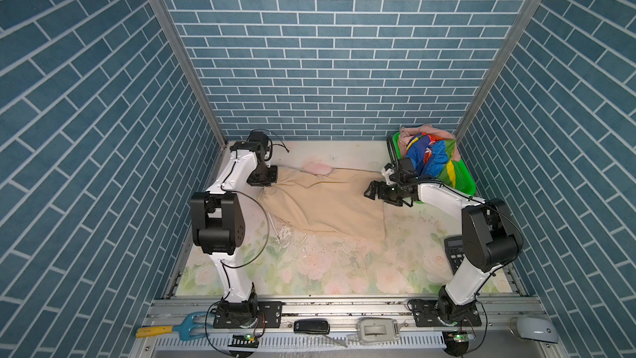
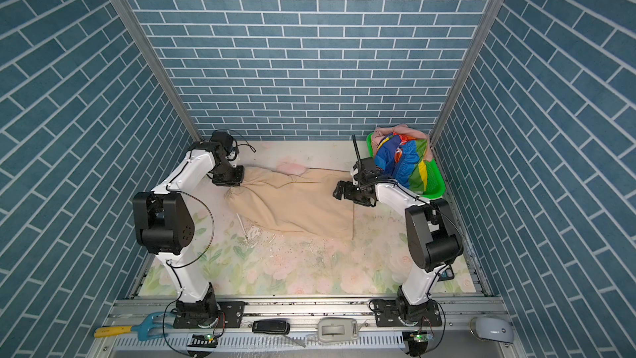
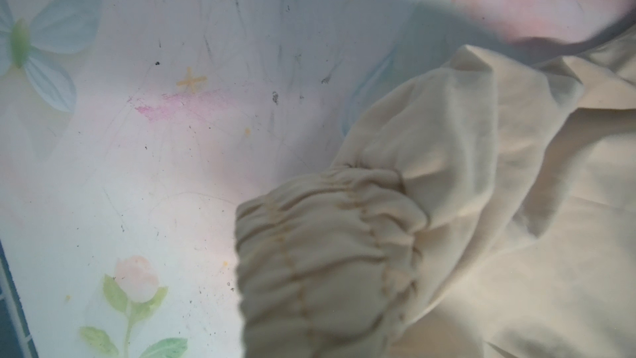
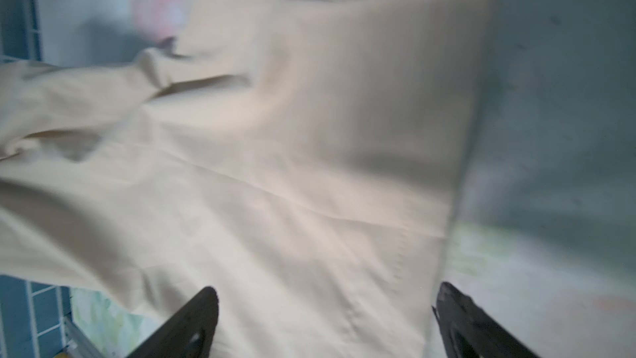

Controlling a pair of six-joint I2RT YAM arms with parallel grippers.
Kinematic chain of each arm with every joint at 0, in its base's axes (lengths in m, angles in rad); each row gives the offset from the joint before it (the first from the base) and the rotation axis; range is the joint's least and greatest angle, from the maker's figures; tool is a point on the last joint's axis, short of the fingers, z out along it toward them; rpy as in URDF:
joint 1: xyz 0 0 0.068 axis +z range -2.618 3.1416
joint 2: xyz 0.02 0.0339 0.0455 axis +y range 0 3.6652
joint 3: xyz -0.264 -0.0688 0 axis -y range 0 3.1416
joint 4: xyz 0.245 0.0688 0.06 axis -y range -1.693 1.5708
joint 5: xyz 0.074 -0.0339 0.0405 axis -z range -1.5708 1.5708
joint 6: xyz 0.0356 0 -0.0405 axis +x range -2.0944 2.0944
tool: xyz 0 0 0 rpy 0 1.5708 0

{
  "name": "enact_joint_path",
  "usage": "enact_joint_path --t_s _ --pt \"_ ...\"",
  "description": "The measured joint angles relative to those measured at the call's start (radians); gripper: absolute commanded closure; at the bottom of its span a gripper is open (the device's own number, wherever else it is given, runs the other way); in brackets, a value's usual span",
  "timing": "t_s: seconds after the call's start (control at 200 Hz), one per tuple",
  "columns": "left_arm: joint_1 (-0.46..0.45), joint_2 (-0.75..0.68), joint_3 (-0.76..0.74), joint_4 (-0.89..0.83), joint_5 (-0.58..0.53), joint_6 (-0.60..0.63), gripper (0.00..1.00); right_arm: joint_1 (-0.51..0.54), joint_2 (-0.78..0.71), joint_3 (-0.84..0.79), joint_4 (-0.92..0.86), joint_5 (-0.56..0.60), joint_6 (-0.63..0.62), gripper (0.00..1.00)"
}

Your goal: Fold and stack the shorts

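The beige shorts lie spread across the middle of the table. Their gathered waistband is bunched at my left gripper, which is shut on it; the left wrist view does not show the fingers. My right gripper hovers open over the shorts' right-hand hem, one finger above the cloth and the other at its edge. The rainbow-striped shorts are heaped in the green basket, with the pink shorts showing behind them.
The basket stands in the back right corner against blue brick walls. A black calculator lies by the right arm's elbow. On the front rail lie a yellow-handled blue tool, a black device and a grey device.
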Motion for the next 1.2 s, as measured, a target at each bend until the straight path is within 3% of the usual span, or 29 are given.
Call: enact_joint_path --t_s 0.36,0.6,0.905,1.2 --pt "-0.041 0.000 0.099 -0.089 -0.052 0.003 1.00 0.208 0.290 0.271 0.334 -0.193 0.257 0.01" --pt "-0.041 0.000 0.073 -0.085 -0.051 0.008 1.00 0.262 0.529 0.443 0.481 -0.241 0.399 0.01" --pt "-0.041 0.000 0.017 -0.061 -0.039 0.022 1.00 0.232 0.789 0.752 0.473 -0.241 0.426 0.01" --pt "-0.040 -0.009 -0.017 -0.056 -0.040 0.036 1.00 0.186 0.960 1.082 0.330 -0.230 0.390 0.01"
